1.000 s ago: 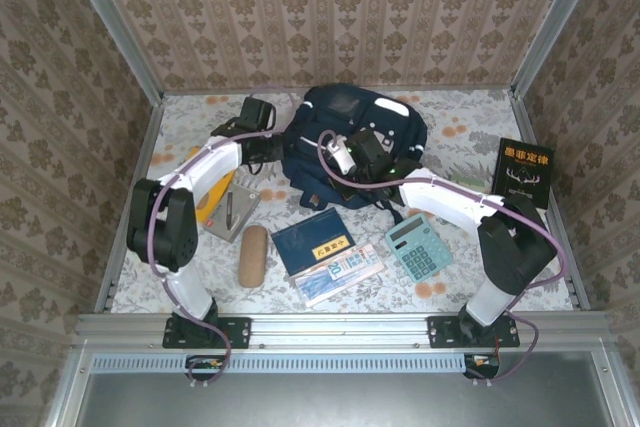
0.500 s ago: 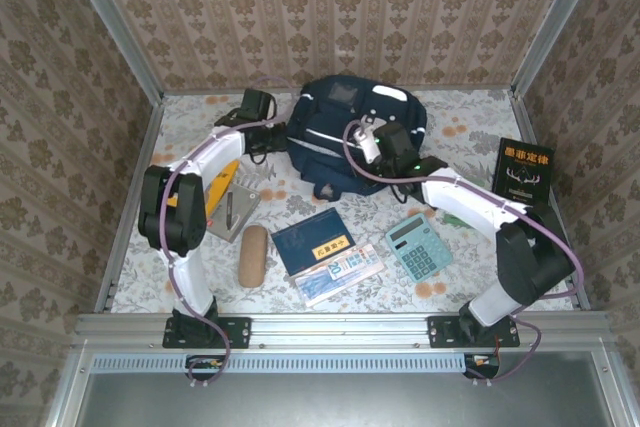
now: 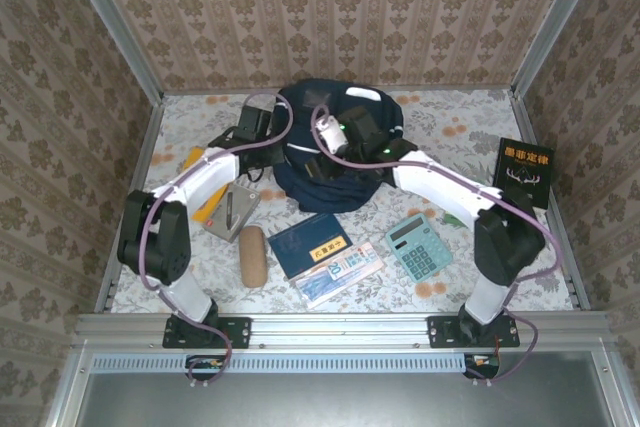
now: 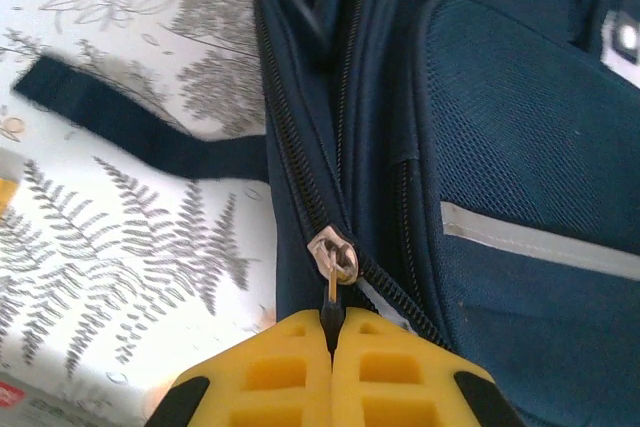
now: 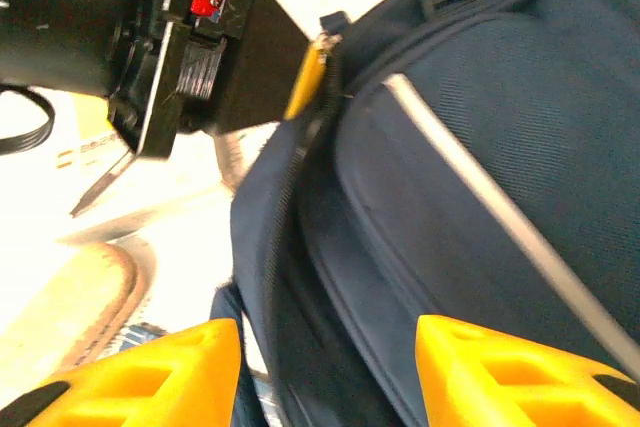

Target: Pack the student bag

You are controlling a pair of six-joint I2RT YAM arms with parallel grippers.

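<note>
Right claw (image 5: 330,352) has parted beside student bag (image 5: 480,147); left claw (image 4: 331,332) pinches its zipper pull (image 4: 333,255).

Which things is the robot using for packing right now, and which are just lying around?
In the job: student bag, zipper pull, left gripper shut on it, right gripper open.
Just lying about: calculator, black book, blue notebook, brown pouch.

You're looking at the student bag (image 4: 500,117): matt navy woven cloth, with coarse mesh at centre right. Its zipper pull (image 4: 333,252) is shiny metal. The left gripper (image 4: 331,325) has smooth, matt yellow plastic fingers.
</note>
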